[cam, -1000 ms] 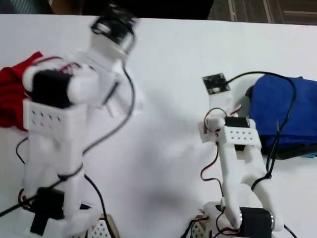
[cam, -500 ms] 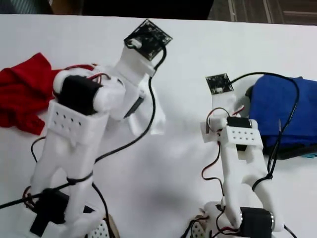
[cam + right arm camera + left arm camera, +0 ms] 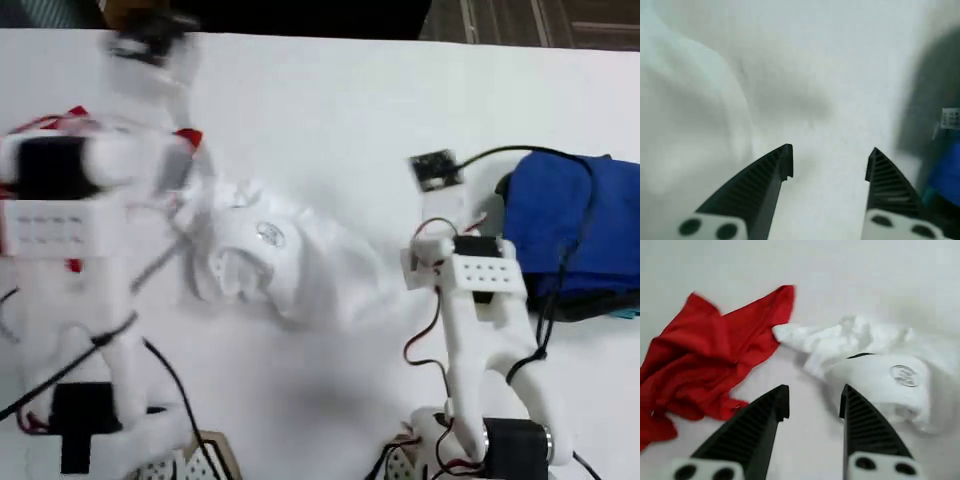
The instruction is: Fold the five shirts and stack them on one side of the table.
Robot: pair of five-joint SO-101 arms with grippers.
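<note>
Crumpled white fabric shirt (image 3: 275,262) lies near the middle of the white table (image 3: 400,110), just beside a rumpled red shirt (image 3: 710,360); left hand (image 3: 812,401) and right hand (image 3: 831,161) both gape wide, holding nothing; risk: grabbing bunched layers folds creases in.

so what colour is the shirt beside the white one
It's a red shirt, clearest in the left wrist view.

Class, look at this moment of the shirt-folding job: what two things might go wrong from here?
1. The crumpled white shirt meets the red shirt at one edge, so the open left gripper may pinch both.
2. A black cable crosses the blue shirt beside the right arm; if that arm moves, the cable may drag the shirt askew.
</note>
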